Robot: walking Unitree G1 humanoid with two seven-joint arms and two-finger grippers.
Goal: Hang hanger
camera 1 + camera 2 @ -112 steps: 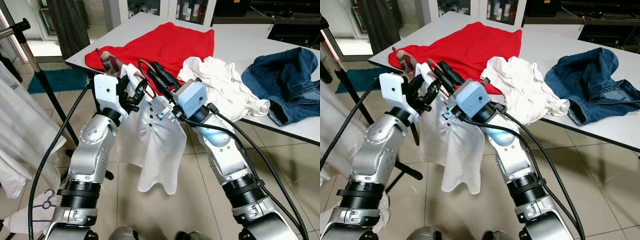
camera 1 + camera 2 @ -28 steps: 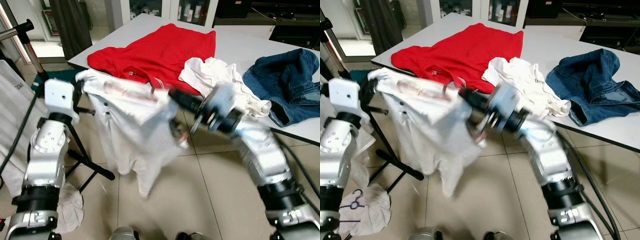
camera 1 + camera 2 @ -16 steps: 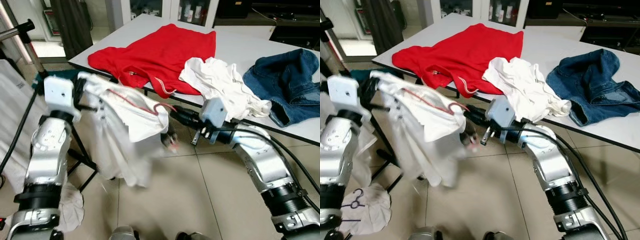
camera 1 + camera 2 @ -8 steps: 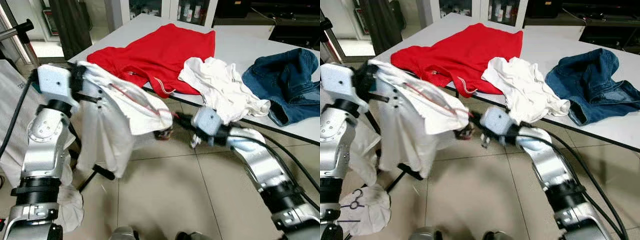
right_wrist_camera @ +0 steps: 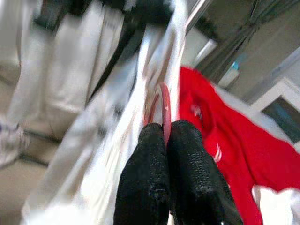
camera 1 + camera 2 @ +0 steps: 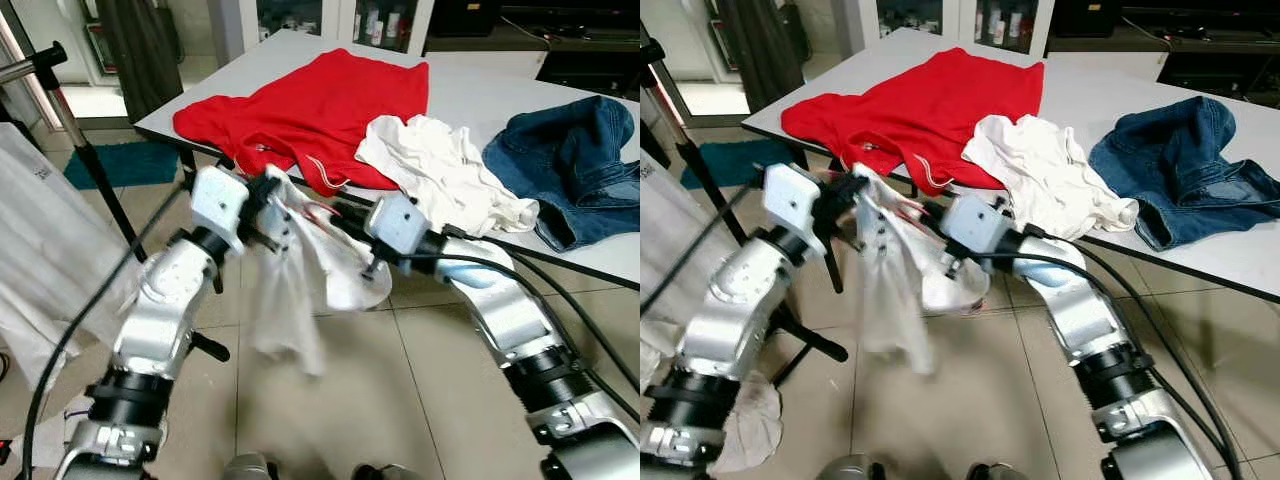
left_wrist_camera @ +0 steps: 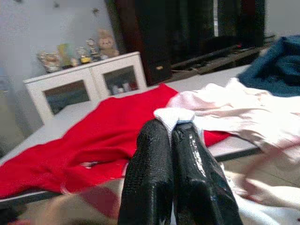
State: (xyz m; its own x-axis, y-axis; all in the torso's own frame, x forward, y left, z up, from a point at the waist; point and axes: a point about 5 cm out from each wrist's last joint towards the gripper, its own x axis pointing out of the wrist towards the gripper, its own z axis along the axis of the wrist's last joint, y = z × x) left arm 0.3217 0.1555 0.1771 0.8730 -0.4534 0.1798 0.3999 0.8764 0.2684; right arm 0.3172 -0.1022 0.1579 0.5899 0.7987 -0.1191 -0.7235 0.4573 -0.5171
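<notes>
Both arms have swung inward since half a second ago. Left tool [image 7: 171, 140] pinches the white shirt [image 6: 290, 290]; right tool [image 5: 165, 133] is clamped on the red hanger [image 5: 161, 105] inside it, above the floor. Behind, the bench [image 6: 470, 85] carries a red shirt [image 6: 320, 95].

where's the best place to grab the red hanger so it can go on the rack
By the hook's neck, from the table side, probably. The red hanger has its curved hook showing above the right end effector, which is shut on it; the white shirt covers its arms. The left end effector pinches shirt fabric.
</notes>
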